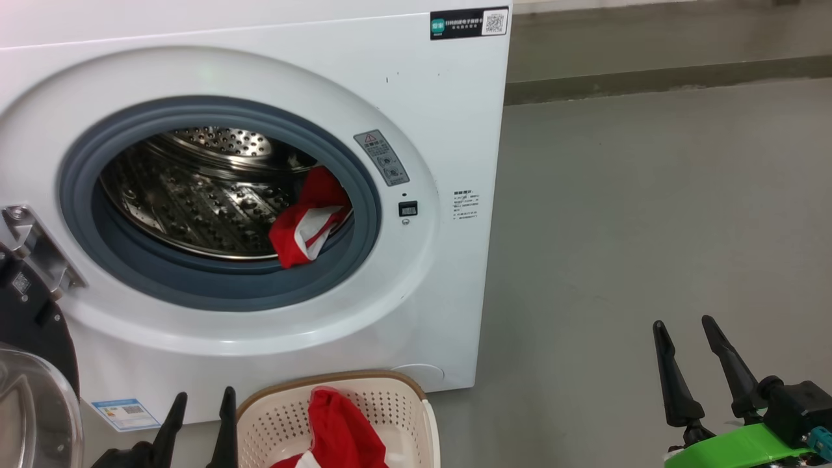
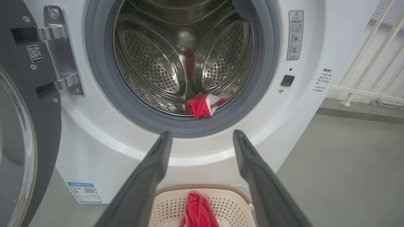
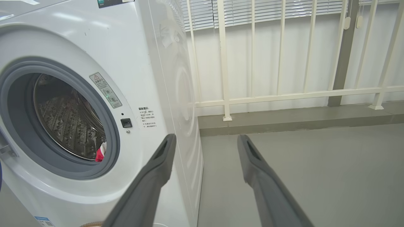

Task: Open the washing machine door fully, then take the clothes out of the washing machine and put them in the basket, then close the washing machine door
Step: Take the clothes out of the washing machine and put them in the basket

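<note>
One red garment [image 1: 305, 224] lies at the washing machine [image 1: 448, 130] drum's lip, above the basket [image 1: 273, 400]; both pairs of jaws gape empty, and a shallow pinch could drop it on the floor [image 1: 650, 195].

Washing machine [image 1: 422, 130] shell glossy white, rubber ring [image 1: 221, 289] matt grey, drum [image 1: 188, 208] shiny perforated steel, hinge [image 1: 36, 244] bright metal, door [image 1: 45, 331] glossy black rim around clear glass, clothes [image 1: 305, 224] soft red-and-white cloth, basket [image 1: 276, 419] smooth cream perforated plastic, floor [image 1: 650, 214] matt grey.
</note>
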Tool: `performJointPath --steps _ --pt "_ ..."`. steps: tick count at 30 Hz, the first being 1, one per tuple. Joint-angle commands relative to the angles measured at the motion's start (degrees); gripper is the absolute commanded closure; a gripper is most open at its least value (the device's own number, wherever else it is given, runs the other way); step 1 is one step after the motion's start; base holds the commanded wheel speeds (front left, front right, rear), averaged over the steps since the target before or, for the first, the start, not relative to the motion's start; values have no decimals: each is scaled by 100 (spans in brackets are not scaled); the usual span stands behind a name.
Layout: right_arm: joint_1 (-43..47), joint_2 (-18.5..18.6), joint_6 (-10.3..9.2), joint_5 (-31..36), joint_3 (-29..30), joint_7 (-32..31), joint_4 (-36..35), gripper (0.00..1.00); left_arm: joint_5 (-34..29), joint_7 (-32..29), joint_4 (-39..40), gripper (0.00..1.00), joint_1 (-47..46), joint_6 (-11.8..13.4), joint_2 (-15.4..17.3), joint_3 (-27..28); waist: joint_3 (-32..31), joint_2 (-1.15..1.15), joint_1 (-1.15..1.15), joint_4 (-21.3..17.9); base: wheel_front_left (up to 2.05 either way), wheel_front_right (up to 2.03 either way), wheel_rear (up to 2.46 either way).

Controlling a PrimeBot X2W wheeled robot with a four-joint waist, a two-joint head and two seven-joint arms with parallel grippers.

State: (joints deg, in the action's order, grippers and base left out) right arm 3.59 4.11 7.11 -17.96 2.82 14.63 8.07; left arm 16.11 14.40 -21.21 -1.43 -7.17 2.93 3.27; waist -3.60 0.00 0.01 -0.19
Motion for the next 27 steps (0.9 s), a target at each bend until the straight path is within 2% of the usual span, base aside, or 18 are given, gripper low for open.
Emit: performJointPath --steps 1,11,18,27 --pt "-135 78 37 45 -150 37 -170 0 -46 60 107 0 -250 -31 98 160 40 0 0 -11 0 0 0" --pt "-249 139 37 24 -187 37 -194 0 -50 60 -27 0 -729 -31 171 161 368 0 -1 -42 0 0 0" --pt "-424 196 37 5 -200 37 -259 0 -90 60 -176 0 -1282 -31 186 148 815 0 -1 -2 0 0 0" --pt "-895 359 37 -11 -248 37 -343 0 -359 60 -561 0 -2547 -7 296 231 1644 0 -1 -4 0 0 0"
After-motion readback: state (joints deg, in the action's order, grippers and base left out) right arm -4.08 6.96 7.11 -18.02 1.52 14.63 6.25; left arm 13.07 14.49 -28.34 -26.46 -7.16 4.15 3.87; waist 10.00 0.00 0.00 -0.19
